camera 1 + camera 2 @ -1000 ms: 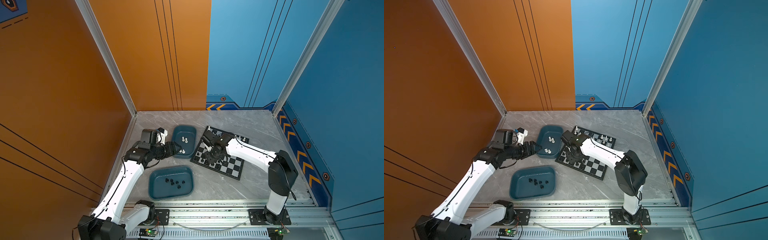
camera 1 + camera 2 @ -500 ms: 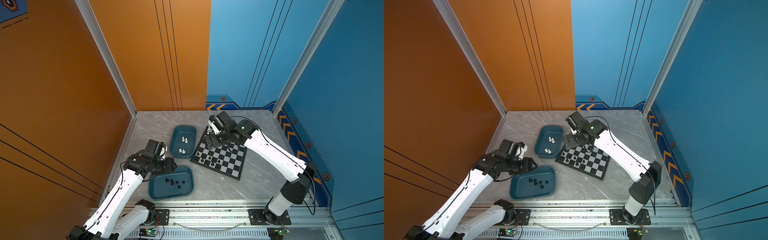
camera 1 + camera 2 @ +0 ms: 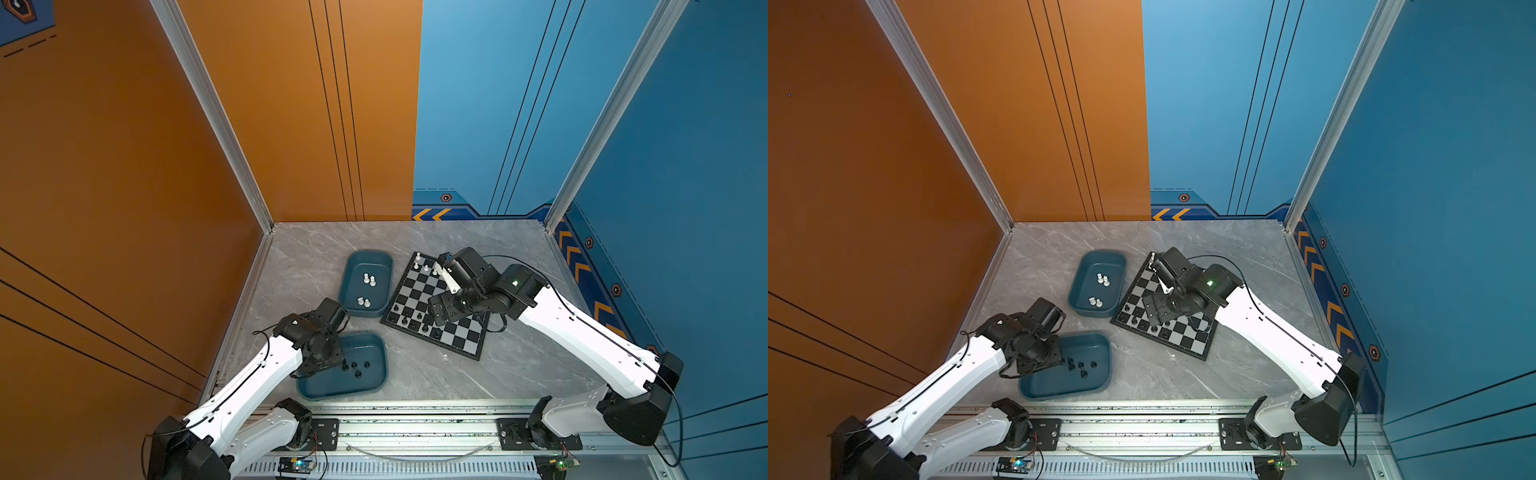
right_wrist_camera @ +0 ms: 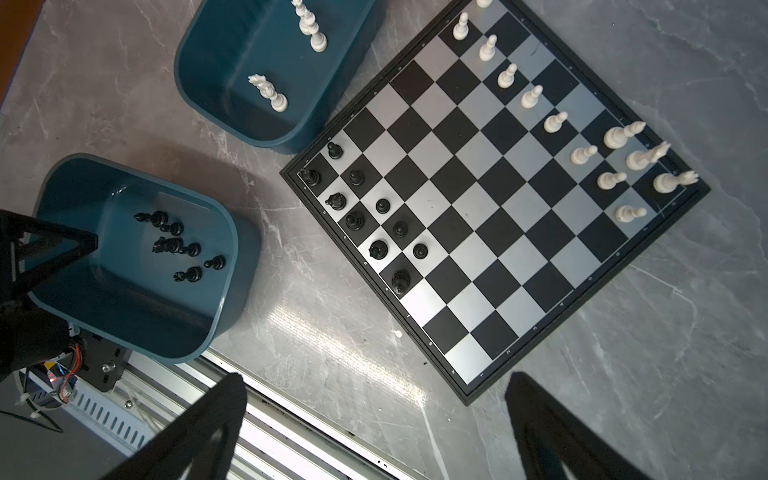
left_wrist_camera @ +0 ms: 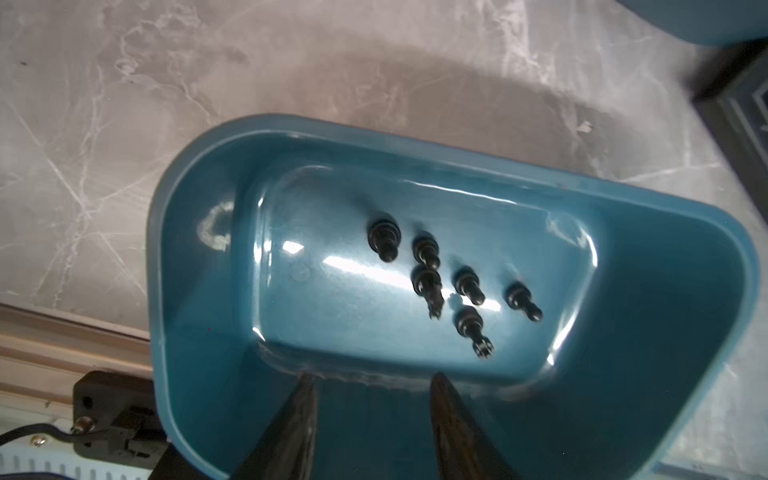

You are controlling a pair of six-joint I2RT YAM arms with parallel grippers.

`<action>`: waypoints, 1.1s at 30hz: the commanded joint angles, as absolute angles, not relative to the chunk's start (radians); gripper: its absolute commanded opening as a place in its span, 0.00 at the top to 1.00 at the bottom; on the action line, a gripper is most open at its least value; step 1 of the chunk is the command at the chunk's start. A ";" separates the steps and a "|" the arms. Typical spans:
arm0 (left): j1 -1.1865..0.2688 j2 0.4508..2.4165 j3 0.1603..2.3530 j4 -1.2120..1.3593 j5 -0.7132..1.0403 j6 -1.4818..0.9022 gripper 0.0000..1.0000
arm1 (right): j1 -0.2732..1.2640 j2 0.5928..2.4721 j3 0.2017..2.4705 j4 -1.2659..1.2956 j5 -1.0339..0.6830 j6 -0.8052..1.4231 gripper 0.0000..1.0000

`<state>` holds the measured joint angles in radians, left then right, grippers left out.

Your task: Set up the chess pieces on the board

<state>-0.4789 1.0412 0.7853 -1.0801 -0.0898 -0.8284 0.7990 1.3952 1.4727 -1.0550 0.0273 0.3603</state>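
Where the left gripper [image 5: 374,376] hangs over the near teal tray [image 5: 665,332], we note its jaws partly apart and empty, above six black chess pieces [image 5: 428,282] sitting in that tray. Beyond it, the board [image 4: 498,216] lies skewed on the grey tabletop [image 3: 436,374], with black pieces [image 4: 378,249] along its near edge and white pieces [image 4: 532,95] along its far edge. We find the right gripper [image 4: 376,376] above the board, jaws wide, holding nothing. Just beside the board, the far teal tray [image 3: 365,254] holds four white chessmen [image 3: 368,282].
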 commanded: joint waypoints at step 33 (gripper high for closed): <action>-0.308 1.307 0.702 -0.820 0.009 -0.718 0.70 | 0.744 1.466 1.506 -1.038 0.053 0.378 0.00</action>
